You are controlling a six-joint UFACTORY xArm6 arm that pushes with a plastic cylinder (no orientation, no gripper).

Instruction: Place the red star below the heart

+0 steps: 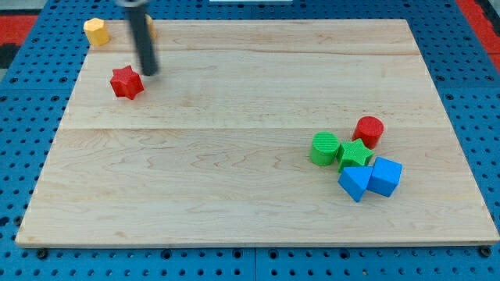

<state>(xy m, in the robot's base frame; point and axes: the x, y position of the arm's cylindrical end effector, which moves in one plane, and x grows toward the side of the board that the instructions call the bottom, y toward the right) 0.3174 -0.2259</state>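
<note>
The red star (126, 82) lies on the wooden board (250, 218) near its upper left. My tip (148, 72) is just to the right of the star and slightly above it, very close to it; I cannot tell if they touch. A yellow block (96, 31) sits at the board's top left corner; its shape is hexagonal. A sliver of another yellow block (151, 31) shows behind the rod at the top edge, mostly hidden. I cannot make out a heart shape.
A cluster sits at the right: a green cylinder (325, 148), a green star (355, 154), a red cylinder (369, 130), a blue triangular block (355, 183) and a blue cube (385, 176). Blue pegboard surrounds the board.
</note>
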